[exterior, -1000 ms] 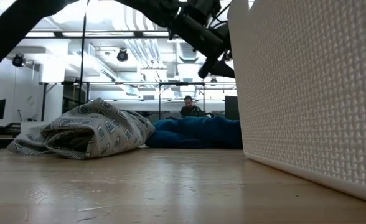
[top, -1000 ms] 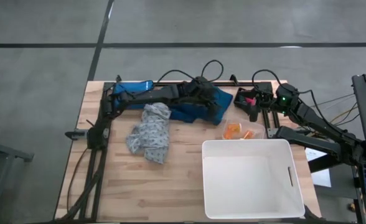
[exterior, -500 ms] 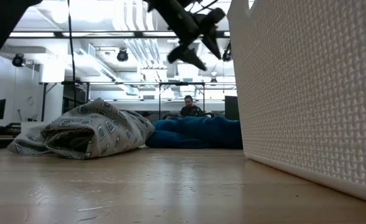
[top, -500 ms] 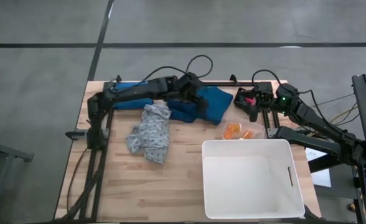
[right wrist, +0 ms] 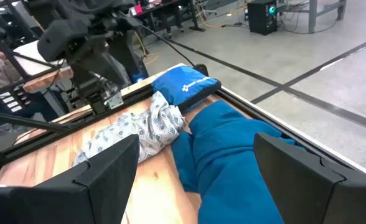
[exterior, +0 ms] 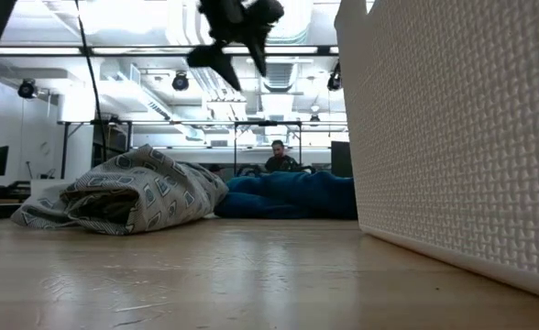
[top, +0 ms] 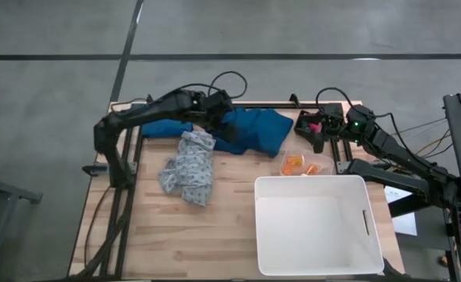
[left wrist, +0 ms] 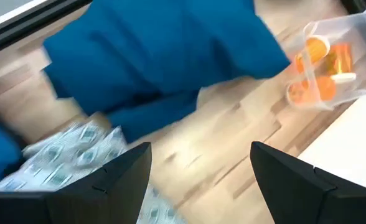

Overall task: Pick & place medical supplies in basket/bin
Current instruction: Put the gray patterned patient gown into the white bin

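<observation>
My left gripper [top: 226, 135] [left wrist: 201, 186] hangs open and holds nothing, high above the left edge of the dark teal garment [top: 254, 129] [left wrist: 158, 56]. In the low view the gripper [exterior: 235, 41] is well above the cloth. The pale patterned garment [top: 187, 168] [exterior: 127, 192] lies bunched on the table beside the teal one. Orange pill bottles [top: 301, 164] [left wrist: 317, 68] lie in a clear container next to the white tub [top: 317, 223]. My right gripper [top: 313, 133] [right wrist: 201, 186] waits open at the far right, also holding nothing.
A blue pouch [right wrist: 186, 84] [top: 164, 125] lies at the far left under my left arm. The tub's wall [exterior: 453, 137] fills the near right. A small pink-red thing [top: 315, 125] shows beside my right gripper. A person [exterior: 277, 158] sits in the room behind. Bare wood lies near left.
My left gripper has risen and gone toward the table's left edge, from above the right part of the teal garment to above its left edge. It has rolled and tipped on the way. Neither garment has moved.
</observation>
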You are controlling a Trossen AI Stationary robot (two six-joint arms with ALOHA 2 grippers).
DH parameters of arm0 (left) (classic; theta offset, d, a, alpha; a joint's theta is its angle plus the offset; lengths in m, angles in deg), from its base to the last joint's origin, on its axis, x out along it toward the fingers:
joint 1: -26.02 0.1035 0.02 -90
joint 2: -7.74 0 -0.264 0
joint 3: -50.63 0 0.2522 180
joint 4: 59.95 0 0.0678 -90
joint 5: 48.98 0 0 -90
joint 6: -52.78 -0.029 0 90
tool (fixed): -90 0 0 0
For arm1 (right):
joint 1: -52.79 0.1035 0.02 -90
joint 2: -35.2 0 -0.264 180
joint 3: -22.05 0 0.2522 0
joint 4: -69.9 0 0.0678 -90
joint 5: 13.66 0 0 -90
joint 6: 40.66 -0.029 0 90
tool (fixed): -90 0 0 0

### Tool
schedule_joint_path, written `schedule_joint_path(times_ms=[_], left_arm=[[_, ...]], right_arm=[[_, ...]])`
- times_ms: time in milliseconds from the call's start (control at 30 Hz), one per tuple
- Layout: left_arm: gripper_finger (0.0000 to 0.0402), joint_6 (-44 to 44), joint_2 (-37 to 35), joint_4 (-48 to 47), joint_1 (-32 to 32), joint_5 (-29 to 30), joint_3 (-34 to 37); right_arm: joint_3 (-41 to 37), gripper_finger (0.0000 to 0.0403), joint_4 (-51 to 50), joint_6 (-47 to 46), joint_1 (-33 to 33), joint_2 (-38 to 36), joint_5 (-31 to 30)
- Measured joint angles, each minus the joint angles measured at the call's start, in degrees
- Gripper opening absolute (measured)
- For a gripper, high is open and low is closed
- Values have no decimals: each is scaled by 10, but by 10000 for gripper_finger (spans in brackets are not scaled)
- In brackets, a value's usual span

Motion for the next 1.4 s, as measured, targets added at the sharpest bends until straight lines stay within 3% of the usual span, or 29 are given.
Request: schedule_joint_path(times_ms=[367, 700, 1200, 1400], left_arm=[[278, 68, -83, -138, -1, 6, 0], [280, 221, -101, -236, -2, 7, 1], [280, 234, -108, -231, -1, 4, 9], [281, 157, -108, -214, -1, 8, 11]], right_arm=[[0, 311, 0, 0, 0, 0, 0], [0, 311, 0, 0, 0, 0, 0], [0, 311, 0, 0, 0, 0, 0], [0, 311, 0, 0, 0, 0, 0]])
